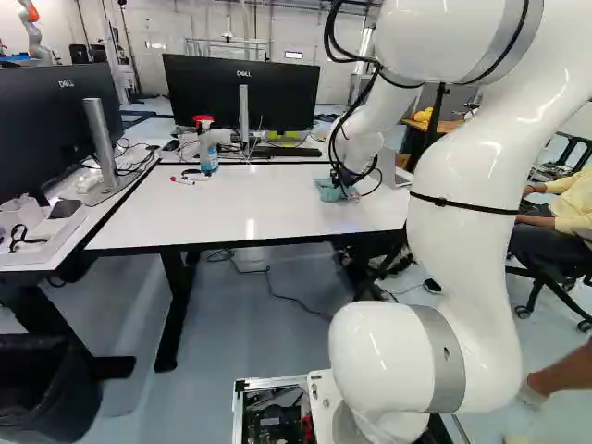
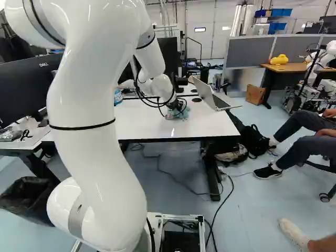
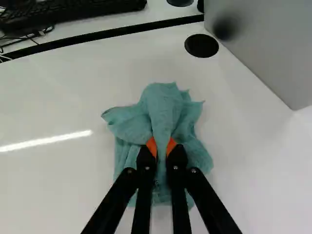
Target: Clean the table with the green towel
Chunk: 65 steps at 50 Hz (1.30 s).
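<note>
Gripping a crumpled, teal-green cloth towel (image 3: 192,129) in the black two-fingered gripper (image 2: 177,106), over a glossy white desk (image 1: 203,220).
The towel lies on the desk towards its right edge, between the near and far edges, one fold squeezed between orange pads (image 3: 152,145); the fingertips are buried in cloth and hard to make out in both base views. An open silver laptop (image 2: 209,96) by the right edge is cut off in the wrist view and mostly covered by the smooth white arm (image 1: 481,185) in the left base view. The arm's upper bend is cropped by both base views; from there it reaches forward and down, its wrist slanting to the towel.
</note>
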{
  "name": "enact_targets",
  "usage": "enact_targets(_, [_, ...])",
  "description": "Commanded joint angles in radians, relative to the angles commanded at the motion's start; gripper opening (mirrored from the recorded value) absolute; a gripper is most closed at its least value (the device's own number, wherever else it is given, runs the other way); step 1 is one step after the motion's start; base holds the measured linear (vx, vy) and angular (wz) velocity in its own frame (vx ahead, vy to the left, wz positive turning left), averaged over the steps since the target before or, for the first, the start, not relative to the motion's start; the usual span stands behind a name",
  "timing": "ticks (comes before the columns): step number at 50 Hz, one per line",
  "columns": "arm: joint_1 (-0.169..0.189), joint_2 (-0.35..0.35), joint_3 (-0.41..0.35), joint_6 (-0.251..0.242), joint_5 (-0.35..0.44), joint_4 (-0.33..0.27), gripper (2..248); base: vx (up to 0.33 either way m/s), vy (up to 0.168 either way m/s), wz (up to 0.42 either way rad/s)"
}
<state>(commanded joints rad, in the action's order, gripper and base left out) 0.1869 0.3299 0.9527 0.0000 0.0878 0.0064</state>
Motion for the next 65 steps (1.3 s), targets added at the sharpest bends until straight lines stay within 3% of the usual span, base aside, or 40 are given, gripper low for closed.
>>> enact_targets(46, [0.0,0.001,0.002,0.0,-0.018,0.0,40,0.0,0.0,0.0])
enact_targets(65, [0.006,0.042,0.052,0.0,-0.018,0.0,40,0.0,0.0,0.0])
